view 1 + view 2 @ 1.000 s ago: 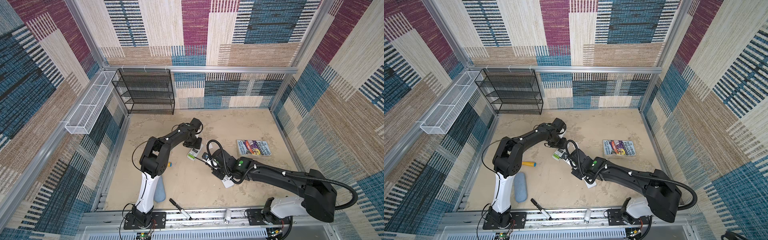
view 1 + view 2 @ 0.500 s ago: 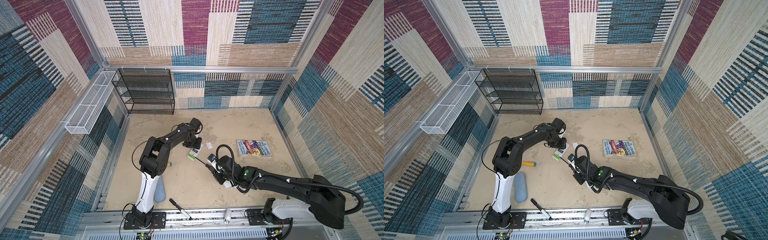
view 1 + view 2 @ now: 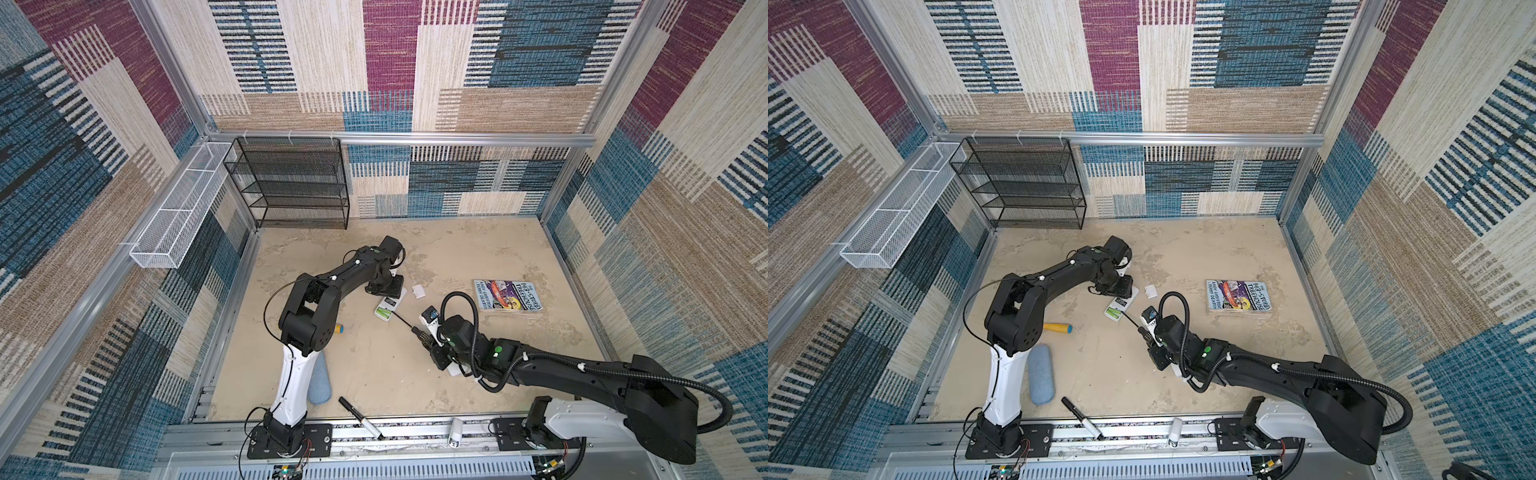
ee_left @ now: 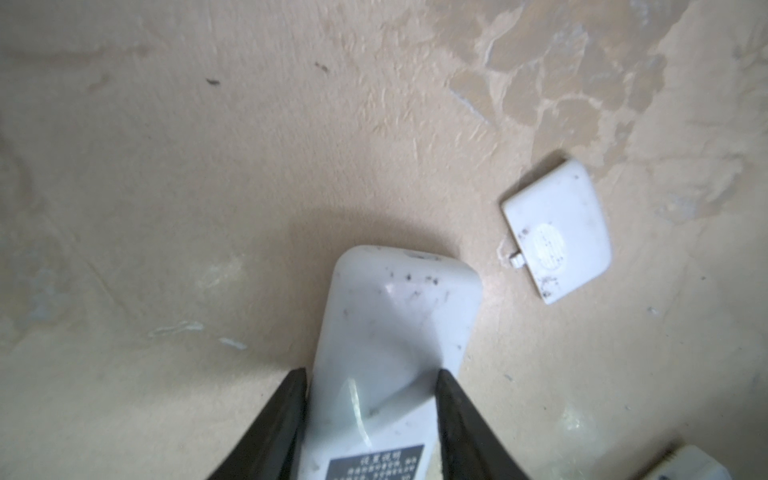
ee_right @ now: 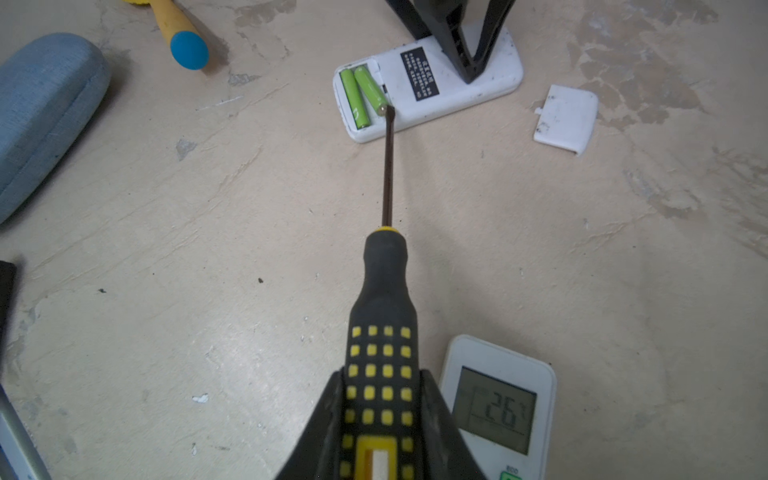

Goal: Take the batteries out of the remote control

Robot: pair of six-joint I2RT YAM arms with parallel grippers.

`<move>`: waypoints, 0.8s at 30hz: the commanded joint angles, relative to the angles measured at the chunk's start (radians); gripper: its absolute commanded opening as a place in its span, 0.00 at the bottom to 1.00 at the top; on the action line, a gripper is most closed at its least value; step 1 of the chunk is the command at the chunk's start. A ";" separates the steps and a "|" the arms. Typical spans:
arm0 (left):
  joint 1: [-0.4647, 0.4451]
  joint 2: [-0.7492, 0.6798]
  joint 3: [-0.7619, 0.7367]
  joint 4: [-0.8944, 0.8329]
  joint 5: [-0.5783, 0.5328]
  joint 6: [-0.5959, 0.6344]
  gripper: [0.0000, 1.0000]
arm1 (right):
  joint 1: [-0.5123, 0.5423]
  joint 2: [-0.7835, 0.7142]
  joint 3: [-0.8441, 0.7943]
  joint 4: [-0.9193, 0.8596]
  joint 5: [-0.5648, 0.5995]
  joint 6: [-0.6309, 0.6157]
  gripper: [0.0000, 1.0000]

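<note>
Batteries (image 5: pixel 361 93) lay in the remote (image 5: pixel 494 75) clamped by the left gripper (image 4: pixel 371 374); right gripper (image 5: pixel 382 374) pinched the screwdriver (image 5: pixel 384 291), tip at the skewed one's end, so slow upward levering seemed best.

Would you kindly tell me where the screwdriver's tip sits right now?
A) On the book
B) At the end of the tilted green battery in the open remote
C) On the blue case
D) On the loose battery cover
B: in the right wrist view the tip of the screwdriver meets the end of the tilted green battery in the open compartment of the remote, well apart from the loose cover.
</note>
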 commanded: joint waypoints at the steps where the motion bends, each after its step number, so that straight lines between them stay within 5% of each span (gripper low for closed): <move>1: -0.002 0.046 -0.030 -0.191 -0.054 -0.009 0.51 | 0.003 -0.013 -0.010 0.082 0.014 0.048 0.00; 24: 0.010 0.065 -0.028 -0.189 -0.056 -0.024 0.55 | 0.002 -0.023 -0.018 0.098 -0.014 0.097 0.00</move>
